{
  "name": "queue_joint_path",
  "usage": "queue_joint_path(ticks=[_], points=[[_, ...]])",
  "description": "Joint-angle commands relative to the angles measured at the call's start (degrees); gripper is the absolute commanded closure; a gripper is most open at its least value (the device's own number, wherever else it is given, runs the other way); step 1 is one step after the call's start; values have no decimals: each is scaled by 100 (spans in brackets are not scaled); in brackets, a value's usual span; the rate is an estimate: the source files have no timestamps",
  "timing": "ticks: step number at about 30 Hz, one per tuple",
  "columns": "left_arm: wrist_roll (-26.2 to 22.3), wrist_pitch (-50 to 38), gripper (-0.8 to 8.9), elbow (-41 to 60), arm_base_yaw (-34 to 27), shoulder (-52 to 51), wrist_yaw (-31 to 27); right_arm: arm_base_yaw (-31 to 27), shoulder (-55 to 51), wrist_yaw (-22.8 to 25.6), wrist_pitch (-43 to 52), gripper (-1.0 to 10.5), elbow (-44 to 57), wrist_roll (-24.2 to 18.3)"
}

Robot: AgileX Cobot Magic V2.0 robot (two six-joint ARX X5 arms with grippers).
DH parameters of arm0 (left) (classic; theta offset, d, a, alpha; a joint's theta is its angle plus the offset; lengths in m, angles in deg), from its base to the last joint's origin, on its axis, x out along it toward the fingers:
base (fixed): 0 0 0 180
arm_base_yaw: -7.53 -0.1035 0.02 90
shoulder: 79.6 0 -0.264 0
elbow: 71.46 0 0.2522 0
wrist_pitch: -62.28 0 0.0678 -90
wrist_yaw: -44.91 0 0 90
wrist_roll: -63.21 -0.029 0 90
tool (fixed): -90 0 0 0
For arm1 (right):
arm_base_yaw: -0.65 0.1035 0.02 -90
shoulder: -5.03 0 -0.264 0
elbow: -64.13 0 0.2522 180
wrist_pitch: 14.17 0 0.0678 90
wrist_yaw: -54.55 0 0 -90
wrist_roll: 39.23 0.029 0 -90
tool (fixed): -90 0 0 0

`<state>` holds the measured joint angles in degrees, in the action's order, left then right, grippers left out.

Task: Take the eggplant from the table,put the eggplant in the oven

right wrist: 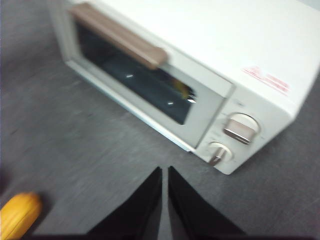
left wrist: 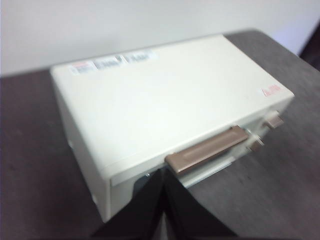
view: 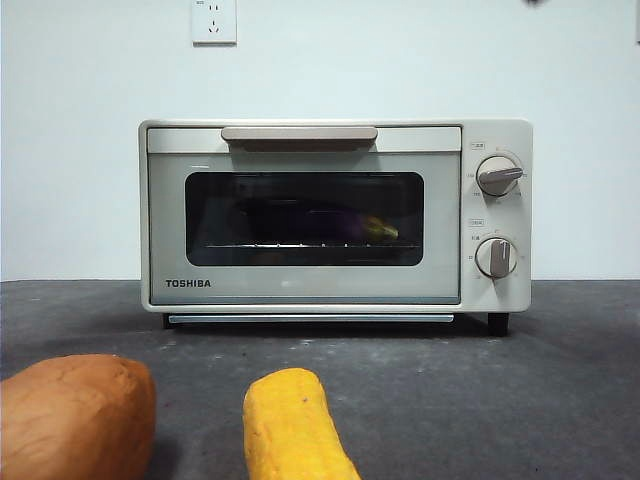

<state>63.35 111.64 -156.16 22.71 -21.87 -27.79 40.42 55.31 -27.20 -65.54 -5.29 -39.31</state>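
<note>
Inside the closed oven (view: 300,215), on its rack, lay the eggplant (view: 330,222); my left gripper (left wrist: 162,200) and right gripper (right wrist: 165,200), both pressed together and empty, risked only snagging the handle (view: 299,135).

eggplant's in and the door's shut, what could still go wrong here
1. The left gripper hangs shut above the oven near its handle; a careless retreat might snag the bar and pull the door open.
2. The right gripper, also shut, hangs over the table in front of the knobs; a low sweep might turn one.
3. The corn cob and sweet potato lie near the front edge, where a retreating arm could knock them.
</note>
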Motion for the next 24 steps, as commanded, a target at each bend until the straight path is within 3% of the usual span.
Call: queue_joint_path(ticks=[1,5,10,24], points=[[310,-472,807,719,280,-525,-542,-98,-118,-122,962,943,579,243],[518,-944,807,1851,562,-1351,-1051,-129,-376,-59,2245,943,1528,271],[684,-1322,807,2933,699,-2199,-1202,-127,-595,-50,3794,943,2566,278],[826,-1034,806,3193,702,-2369,-1198,-129,-590,-28,3891,943,2791,264]])
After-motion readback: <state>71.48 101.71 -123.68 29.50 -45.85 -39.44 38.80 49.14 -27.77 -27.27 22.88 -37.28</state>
